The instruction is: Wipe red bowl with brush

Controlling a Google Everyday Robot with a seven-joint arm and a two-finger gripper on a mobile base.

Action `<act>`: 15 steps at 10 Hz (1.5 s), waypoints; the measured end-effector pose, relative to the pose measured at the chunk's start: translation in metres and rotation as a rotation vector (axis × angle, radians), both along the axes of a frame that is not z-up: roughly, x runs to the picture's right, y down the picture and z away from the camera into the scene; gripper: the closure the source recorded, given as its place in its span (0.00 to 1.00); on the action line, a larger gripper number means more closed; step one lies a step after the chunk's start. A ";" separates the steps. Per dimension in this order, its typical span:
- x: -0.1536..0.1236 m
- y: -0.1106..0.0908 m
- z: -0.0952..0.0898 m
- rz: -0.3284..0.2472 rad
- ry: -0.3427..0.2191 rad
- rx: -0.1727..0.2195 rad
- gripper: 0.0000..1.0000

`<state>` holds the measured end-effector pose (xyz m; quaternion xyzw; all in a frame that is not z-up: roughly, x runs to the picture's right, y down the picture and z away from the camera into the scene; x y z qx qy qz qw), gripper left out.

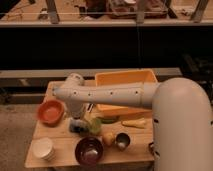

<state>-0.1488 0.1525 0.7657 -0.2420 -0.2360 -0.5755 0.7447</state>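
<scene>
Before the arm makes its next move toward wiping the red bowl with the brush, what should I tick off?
1. Gripper position: low over the table, just right of the red bowl, above the blue-grey block. Ok.
2. Fingers open, nothing seen between them. Ok.
3. Brush in the gripper: not ok.
4. Brush located on the table: cannot tell.
5. Red bowl upright, uncovered and apart from the gripper. Ok.
6. Maroon bowl and white cup stack stand apart from the red bowl. Ok.
</scene>
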 end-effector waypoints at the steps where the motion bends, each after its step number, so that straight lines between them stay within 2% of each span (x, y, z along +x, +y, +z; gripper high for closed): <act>1: 0.001 -0.004 0.001 -0.004 0.003 0.008 0.32; 3: -0.001 -0.010 0.004 -0.007 -0.003 0.021 0.49; 7: -0.009 -0.012 0.014 -0.005 -0.033 0.034 0.50; 9: -0.010 -0.008 0.021 -0.013 -0.033 0.032 0.46; 11: -0.010 -0.002 0.028 -0.026 -0.026 0.028 0.31; 15: -0.001 0.007 0.032 -0.036 0.001 0.012 0.30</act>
